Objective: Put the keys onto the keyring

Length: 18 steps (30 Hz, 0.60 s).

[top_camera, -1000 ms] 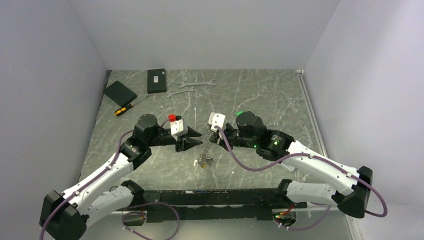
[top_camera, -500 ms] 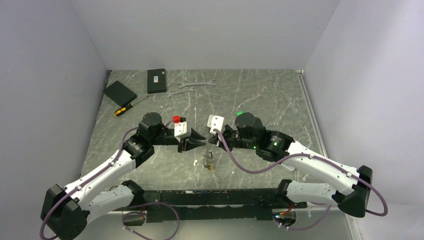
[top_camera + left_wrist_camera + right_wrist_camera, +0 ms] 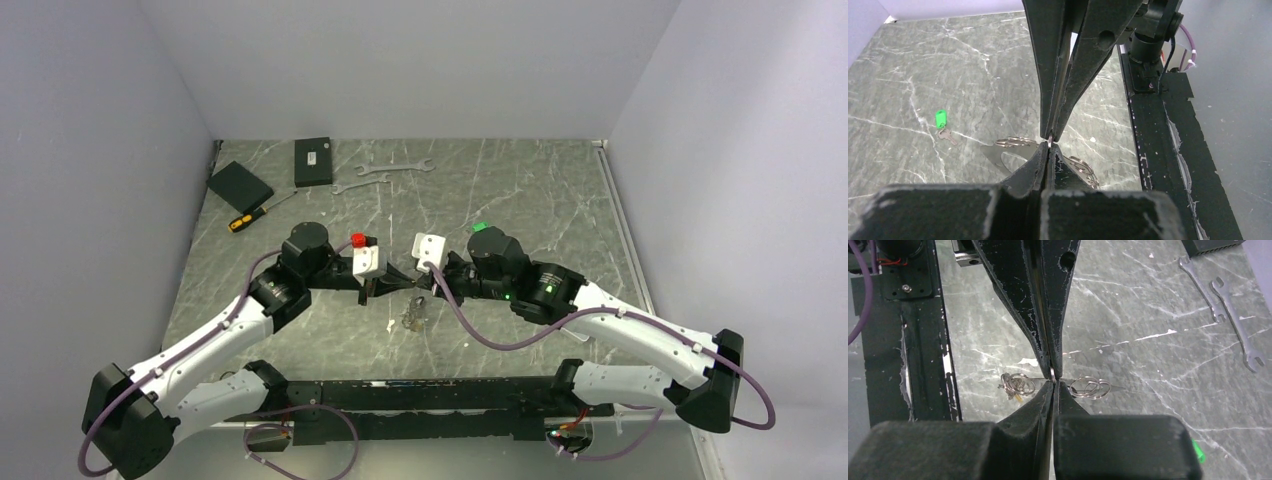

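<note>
Both arms are nose to nose mid-table [image 3: 520,190]. The left gripper [image 3: 1048,150] has its jaws pressed together, and so does the right gripper [image 3: 1053,386]; their tips touch. A small ring [image 3: 1053,372] sits right at that contact point, can't tell which side actually pinches it. Rings hang in the air below the tips, with a second cluster [image 3: 1090,387] just right of them in the right wrist view. The keys [image 3: 944,127] with the green tag [image 3: 940,118] lie flat on the table, left of centre in the left wrist view, well apart from both grippers. Wrenches [image 3: 395,167] sit toward the top of the overhead frame.
</note>
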### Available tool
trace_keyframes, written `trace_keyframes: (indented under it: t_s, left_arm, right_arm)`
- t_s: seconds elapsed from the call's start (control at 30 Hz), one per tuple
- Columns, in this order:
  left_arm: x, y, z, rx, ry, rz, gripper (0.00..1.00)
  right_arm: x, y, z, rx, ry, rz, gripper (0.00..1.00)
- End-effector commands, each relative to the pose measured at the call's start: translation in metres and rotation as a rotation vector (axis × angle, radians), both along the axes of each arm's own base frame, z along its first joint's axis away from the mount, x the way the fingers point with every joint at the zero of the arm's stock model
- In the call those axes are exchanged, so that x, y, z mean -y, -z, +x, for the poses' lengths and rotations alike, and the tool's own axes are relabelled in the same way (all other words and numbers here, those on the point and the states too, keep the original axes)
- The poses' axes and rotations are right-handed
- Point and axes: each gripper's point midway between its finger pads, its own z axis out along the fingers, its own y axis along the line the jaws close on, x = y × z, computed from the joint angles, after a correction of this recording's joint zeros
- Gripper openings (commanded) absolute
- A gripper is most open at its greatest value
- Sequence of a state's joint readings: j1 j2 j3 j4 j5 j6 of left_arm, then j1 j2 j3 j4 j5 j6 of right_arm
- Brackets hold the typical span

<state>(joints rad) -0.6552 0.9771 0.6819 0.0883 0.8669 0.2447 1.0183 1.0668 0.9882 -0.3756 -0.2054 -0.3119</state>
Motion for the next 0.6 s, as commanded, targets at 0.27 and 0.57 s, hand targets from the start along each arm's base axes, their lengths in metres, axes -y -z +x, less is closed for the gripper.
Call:
trace_keyframes:
  t_s: [0.27,0.57]
  left_arm:
    - [-0.005,-0.062,-0.009,0.218,-0.008,-0.210,0.00]
    - [-0.019,-0.094,-0.036,0.394,0.040,-0.519,0.00]
  right_arm:
    - [0.012,-0.070,0.006,0.094,0.079,0.349,0.64]
    - [0.018,-0.097,-0.036,0.169,-0.158,0.579,0.44]
